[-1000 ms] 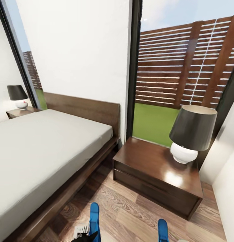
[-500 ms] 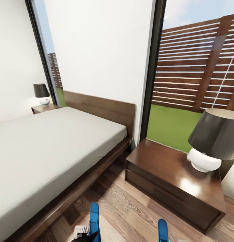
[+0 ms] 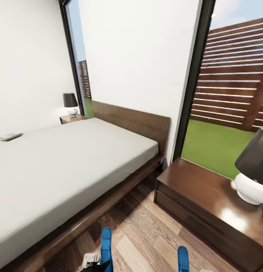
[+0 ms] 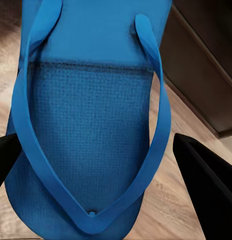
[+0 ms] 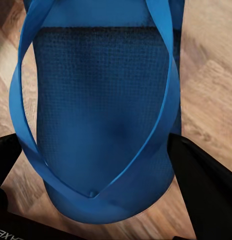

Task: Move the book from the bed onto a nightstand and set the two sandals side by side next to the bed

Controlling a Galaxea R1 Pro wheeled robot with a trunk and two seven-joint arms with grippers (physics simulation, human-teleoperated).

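The left end effector has a bright blue sandal between its two black fingers, one finger at each long edge of the sole; the fingers stand spread to about the sole's width and sit against its edges, so it has hold of the sandal; the sandal's blue thong strap runs to a point at the end nearest the wrist, and the far end reaches out over the wood-plank floor toward a dark wooden frame.

The right end effector holds the second sandal the same way, black fingers flanking the sole near the toe post, the sole extending away from the wrist over the floor.

In the head view the two sandals show as blue strips at the bottom edge, the left one just ahead of the left end effector, the right one well apart from it to the right; both hang above the floor.

Ahead and to the left of both end effectors lies the bed; on its far left part rests a small flat thing, probably the book, too small to tell for sure; the near nightstand stands ahead and to the right, bearing a lamp; a second nightstand with a lamp stands beyond the bed.
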